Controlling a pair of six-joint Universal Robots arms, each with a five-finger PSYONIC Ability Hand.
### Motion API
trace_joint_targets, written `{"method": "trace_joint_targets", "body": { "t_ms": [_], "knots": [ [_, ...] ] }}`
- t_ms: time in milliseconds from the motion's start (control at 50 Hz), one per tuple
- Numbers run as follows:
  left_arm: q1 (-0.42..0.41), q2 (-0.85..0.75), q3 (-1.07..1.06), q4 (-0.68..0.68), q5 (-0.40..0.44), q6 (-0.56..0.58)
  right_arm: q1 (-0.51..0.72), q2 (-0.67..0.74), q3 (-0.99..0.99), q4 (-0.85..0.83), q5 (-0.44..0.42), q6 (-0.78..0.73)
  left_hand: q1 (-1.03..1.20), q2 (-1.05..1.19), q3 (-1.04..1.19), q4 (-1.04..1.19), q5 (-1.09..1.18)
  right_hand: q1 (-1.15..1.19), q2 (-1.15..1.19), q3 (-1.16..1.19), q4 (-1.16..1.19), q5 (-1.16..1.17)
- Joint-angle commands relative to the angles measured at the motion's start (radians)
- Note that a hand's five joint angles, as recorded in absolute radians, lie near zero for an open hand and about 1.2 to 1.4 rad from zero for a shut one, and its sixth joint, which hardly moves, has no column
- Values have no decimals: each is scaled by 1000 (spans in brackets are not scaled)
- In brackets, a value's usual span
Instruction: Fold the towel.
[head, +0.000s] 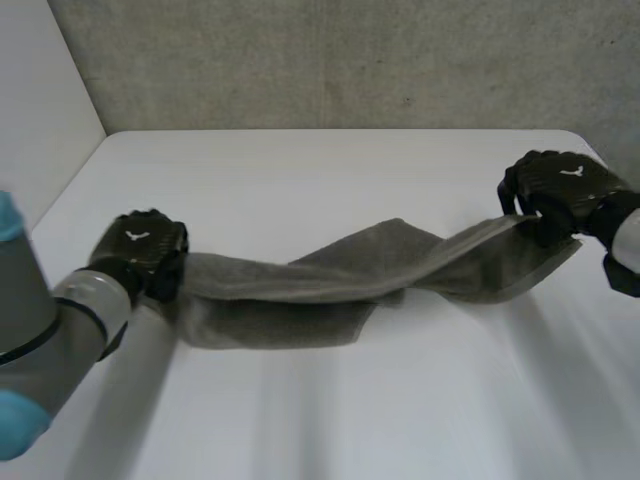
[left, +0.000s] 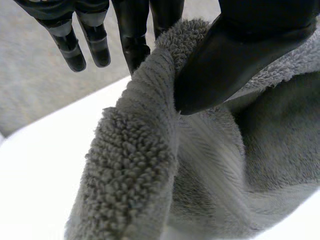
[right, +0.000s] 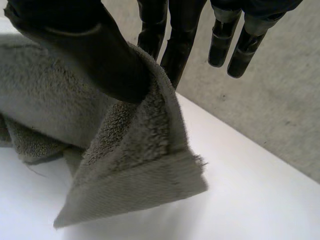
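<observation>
Towel (head: 330, 275) stretched, twisted above tabletop (head: 330, 400); left hand (head: 145, 250) pinches one end, right hand (head: 555, 190) the other.

left robot hand (head: 140, 250): thumb-finger pinch | right robot hand (head: 555, 190): thumb-finger pinch

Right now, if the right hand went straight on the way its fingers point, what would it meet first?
Beyond the towel corner it pinches, the right hand would probably meet the white table first, with the grey wall behind; depth is unclear.
</observation>
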Motion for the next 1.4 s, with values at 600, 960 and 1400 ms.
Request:
{"method": "trace_joint_targets", "body": {
  "t_ms": [600, 960, 1400],
  "knots": [
    [6, -179, 153, 39, -60, 11, 92, 243, -76, -133, 84, 1, -912, -941, -51, -59, -958, 81, 86, -43, -76, 66],
    [-2, 21, -154, 203, -58, 331, 93, 237, -58, -131, 84, 1, -894, -923, -51, -59, -940, 81, 86, -43, -76, 66],
    [0, -103, -177, 367, -46, 359, 95, 234, -36, -131, 81, 0, -897, -926, -51, -59, -943, 81, 86, -43, -76, 66]
  ]
}}
